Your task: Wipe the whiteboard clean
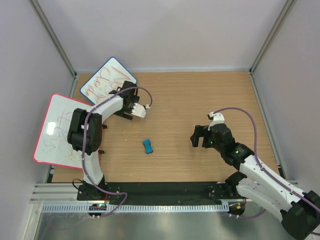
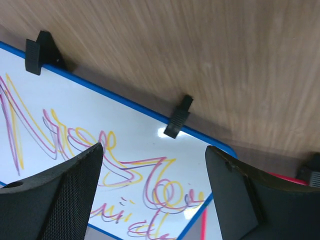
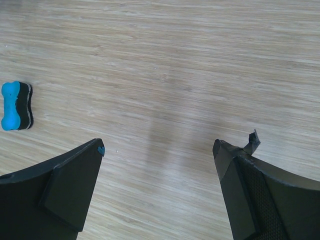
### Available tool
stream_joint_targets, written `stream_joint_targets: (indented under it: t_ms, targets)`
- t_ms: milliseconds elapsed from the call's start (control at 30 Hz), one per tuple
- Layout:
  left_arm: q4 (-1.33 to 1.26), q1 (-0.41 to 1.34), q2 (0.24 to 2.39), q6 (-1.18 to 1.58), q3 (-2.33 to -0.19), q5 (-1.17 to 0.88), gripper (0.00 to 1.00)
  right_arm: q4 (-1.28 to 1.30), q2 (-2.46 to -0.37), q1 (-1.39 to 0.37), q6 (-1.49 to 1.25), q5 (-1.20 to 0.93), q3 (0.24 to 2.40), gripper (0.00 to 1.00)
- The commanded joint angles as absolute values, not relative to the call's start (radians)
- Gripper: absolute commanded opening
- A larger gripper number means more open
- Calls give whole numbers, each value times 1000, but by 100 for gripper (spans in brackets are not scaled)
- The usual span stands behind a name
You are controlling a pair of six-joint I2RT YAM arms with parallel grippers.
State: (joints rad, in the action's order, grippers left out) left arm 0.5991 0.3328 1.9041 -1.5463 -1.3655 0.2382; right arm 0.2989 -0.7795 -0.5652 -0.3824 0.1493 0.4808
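Left side, far corner of the wooden table [image 1: 200,95]: the whiteboard [image 1: 106,77] lies flat and turned at an angle, blue frame, its surface covered in purple, red and yellow scribbles. From my left wrist, the whiteboard [image 2: 75,115] fills the lower left of the view. Two small black feet [image 2: 178,117] sit on its near right edge, with bare wood beyond.

My left claw [image 1: 121,94] hangs over the near right edge of that board. Its jaws are spread wide and nothing is between them. In the wrist view, the left claw [image 2: 155,200] has scribbled surface showing in the gap. I cannot tell whether the fingers [image 2: 60,195] touch the board.

Just beside the whiteboard, toward me, lies a larger pink-framed board [image 1: 57,107], also scribbled. I cannot tell whether the two overlap.

Middle of the table: a small blue eraser [image 1: 148,146], bone-shaped with black felt, lying alone, well apart from both claws.

My right claw [image 1: 199,136] hovers over bare wood to the right of the eraser, jaws fully apart and empty. Through the right wrist, the right claw [image 3: 160,195] frames only wood grain, and the eraser [image 3: 16,106] sits at the left edge.
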Motion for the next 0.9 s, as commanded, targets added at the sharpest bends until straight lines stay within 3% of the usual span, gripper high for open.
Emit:
stream_joint_targets:
  t_ms: [0,300,367,500,600,733,867]
  targets:
    - [640,328,1968,-1664,-1434,317,83,262,-790,-563,-354,135,522,100]
    - [663,327,2054,-1729,-1473,370,81,281,-801,-561,-324,158,531,100]
    - [664,325,2077,-1727,-1486,376,76,273,-804,-563,-325,156,531,100]
    - [666,327,2114,-1740,-1490,399,57,253,-822,-561,-333,135,528,100]
    - [658,325,2125,-1756,-1474,413,49,259,-834,-563,-331,127,535,100]
    - [657,325,2125,-1761,-1468,426,47,270,-827,-563,-331,123,538,100]
    - [640,325,2111,-1784,-1451,417,33,270,-810,-561,-336,124,538,100]
